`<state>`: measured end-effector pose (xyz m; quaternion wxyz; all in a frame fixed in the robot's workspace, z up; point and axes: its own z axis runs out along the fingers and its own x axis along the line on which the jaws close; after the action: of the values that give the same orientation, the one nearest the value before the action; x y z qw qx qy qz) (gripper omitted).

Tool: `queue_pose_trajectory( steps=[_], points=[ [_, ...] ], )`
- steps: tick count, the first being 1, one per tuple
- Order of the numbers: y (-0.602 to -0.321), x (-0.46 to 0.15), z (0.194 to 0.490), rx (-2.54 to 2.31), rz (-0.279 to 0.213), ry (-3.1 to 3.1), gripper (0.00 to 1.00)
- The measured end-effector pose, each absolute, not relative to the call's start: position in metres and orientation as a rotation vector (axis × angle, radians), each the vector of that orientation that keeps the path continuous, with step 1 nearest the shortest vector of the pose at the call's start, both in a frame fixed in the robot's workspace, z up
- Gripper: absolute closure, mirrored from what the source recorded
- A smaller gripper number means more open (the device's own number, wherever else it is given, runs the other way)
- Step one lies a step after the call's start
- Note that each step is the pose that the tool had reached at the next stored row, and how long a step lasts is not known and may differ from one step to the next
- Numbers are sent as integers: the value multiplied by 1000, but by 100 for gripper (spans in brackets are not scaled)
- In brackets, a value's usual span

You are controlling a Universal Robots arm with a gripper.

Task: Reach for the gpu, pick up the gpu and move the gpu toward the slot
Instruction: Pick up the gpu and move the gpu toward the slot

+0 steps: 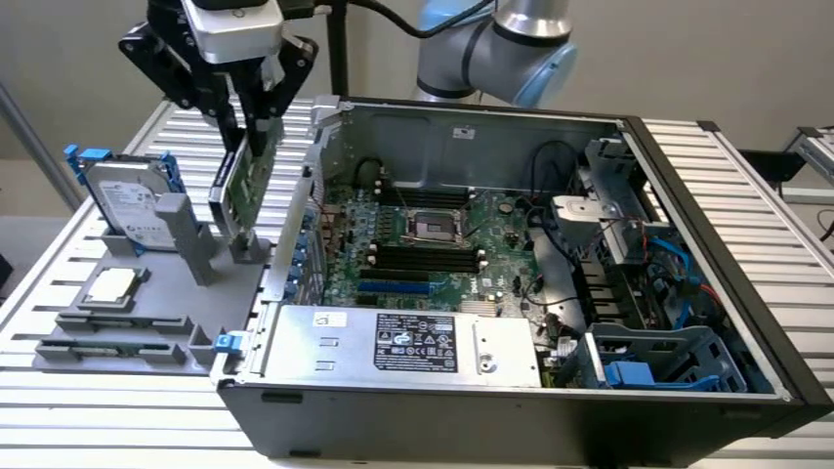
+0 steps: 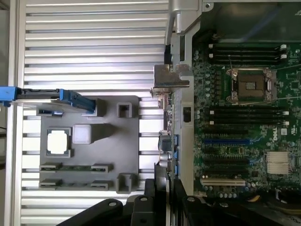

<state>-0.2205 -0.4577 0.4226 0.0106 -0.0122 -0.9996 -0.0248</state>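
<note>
The gpu, a thin green card with a silver end bracket, hangs on edge beside the open computer case. My gripper is shut on its top edge, one black finger on each side. In the wrist view the card runs edge-on from its bracket down to the gripper. It sits off the grey fixture's two empty posts, level with the case's rear wall. The motherboard's blue expansion slot lies inside the case, apart from the card.
A grey fixture on the slatted table holds a silver hard drive with blue rails and a small square chip. The case's wall stands close beside the card. A power supply fills the case's front.
</note>
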Motion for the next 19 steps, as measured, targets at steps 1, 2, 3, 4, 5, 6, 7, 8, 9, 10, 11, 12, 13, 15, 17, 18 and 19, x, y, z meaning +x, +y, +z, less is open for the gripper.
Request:
queue_pose_trajectory(
  steps=[1, 2, 3, 4, 5, 6, 7, 8, 9, 10, 11, 12, 13, 15, 17, 18, 19],
  points=[
    [-458, -216, 423, -38, -81, -3119, 73],
    [-458, -212, 423, -38, -84, -3118, 73],
    [-458, -207, 423, -38, -86, -3117, 73],
    [-458, -202, 423, -38, -89, -3117, 73],
    [-458, -198, 423, -38, -92, -3116, 73],
    [-458, -193, 423, -38, -94, -3116, 73],
    [-458, -189, 423, -38, -96, -3115, 73],
    [-458, -184, 423, -38, -98, -3115, 73],
    [-458, -180, 423, -38, -100, -3115, 73],
    [-458, -175, 423, -38, -101, -3114, 73],
    [-458, -171, 423, -38, -102, -3114, 73],
    [-458, -166, 423, -38, -102, -3114, 73],
    [-458, -162, 423, -38, -103, -3114, 73],
    [-458, -152, 423, -38, -103, -3114, 73],
    [-458, -143, 423, -38, -103, -3114, 73],
    [-458, -139, 422, -38, -103, -3114, 73],
    [-458, -134, 422, -38, -103, -3114, 73]
  ],
)
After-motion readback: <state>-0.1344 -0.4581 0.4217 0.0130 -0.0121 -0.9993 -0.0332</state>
